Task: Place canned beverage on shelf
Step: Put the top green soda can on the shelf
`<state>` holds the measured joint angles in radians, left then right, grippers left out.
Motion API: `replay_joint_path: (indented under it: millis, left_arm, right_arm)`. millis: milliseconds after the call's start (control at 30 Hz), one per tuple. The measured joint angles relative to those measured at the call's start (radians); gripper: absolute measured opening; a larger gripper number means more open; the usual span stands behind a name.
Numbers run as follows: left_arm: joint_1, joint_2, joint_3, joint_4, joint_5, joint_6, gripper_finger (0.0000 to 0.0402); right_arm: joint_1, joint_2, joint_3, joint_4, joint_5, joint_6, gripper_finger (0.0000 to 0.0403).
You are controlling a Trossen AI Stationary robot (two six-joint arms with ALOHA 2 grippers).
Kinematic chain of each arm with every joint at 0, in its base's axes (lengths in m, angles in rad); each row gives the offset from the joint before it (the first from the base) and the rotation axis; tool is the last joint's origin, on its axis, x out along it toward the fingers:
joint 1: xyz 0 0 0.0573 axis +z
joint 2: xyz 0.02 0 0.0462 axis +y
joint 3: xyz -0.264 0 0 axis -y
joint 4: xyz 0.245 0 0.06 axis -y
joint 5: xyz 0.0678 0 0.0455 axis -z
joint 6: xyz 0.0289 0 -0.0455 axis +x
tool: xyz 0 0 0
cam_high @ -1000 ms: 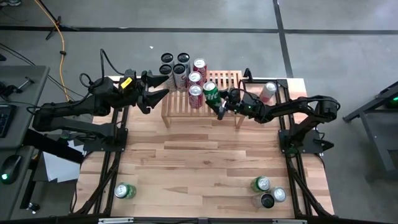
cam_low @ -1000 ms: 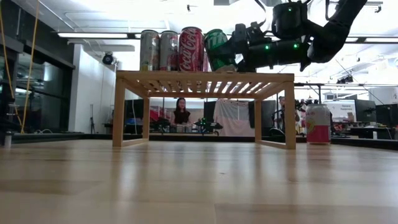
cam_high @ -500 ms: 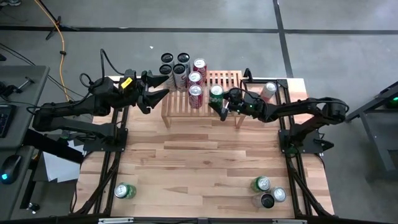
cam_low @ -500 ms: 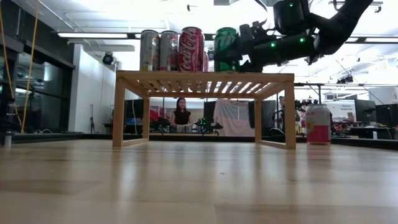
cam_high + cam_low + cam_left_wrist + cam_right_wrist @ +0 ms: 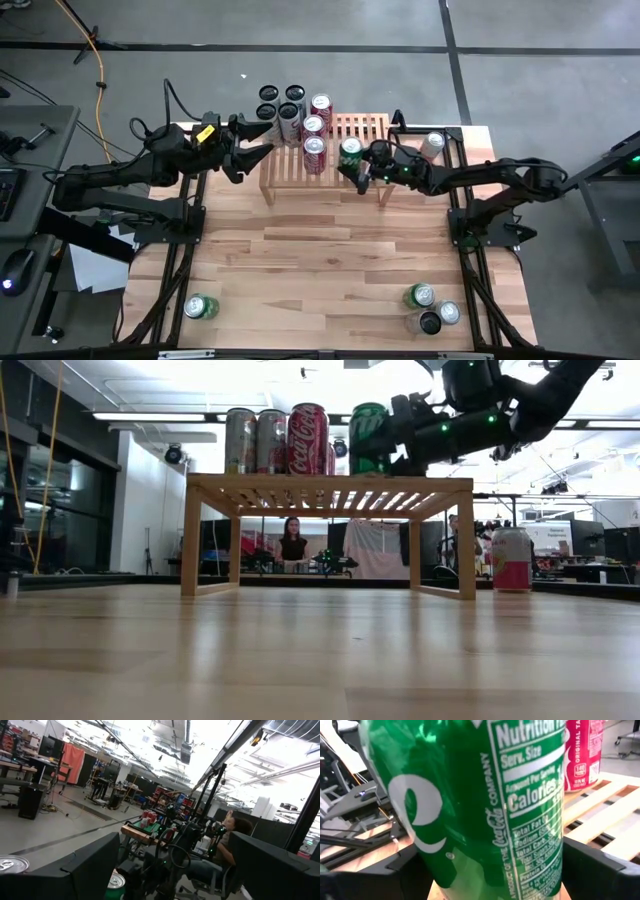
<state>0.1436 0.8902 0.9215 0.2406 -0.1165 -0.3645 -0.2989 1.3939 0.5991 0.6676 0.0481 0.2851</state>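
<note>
A green can (image 5: 350,152) (image 5: 368,438) stands upright at the top of the light-wood shelf (image 5: 366,126) (image 5: 300,484), right of the middle. My right gripper (image 5: 354,163) reaches in from the table's right and is open around this can. Whether the can's bottom rests on the slats I cannot tell. Several red and silver cans (image 5: 313,126) stand on their bottoms on the shelf's left part. My left gripper (image 5: 266,140) hangs open beside the shelf's left end, holding nothing. My right gripper has the green can between its two open fingers (image 5: 592,867), about halfway up. The fingers come about level from the table's right side. The can stands upright, its bottom at the shelf's slatted top (image 5: 372,476).
A pink can (image 5: 431,146) (image 5: 511,559) stands on the table right of the shelf. One green can (image 5: 201,306) sits at the near left and three cans (image 5: 430,308) at the near right. Bare tabletop lies in front of the shelf.
My right gripper has tipped up toward level and shifted slightly toward the table's right. The green can, which leaned with its top toward the left, now stands upright by the red cans.
</note>
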Motion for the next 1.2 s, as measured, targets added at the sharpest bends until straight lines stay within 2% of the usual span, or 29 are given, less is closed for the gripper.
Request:
replay_joint_path:
  millis: [200,1200]
  left_arm:
    - [0.0,0.0,0.0,-0.006,0.0,0.002,0.0367]
    - [0.0,0.0,0.0,-0.008,0.0,0.001,0.0367]
  right_arm:
    - [0.0,-0.014,0.0,-0.013,-0.045,0.054,0.0344]
    - [0.0,-0.009,0.002,-0.012,-0.041,0.028,0.0347]
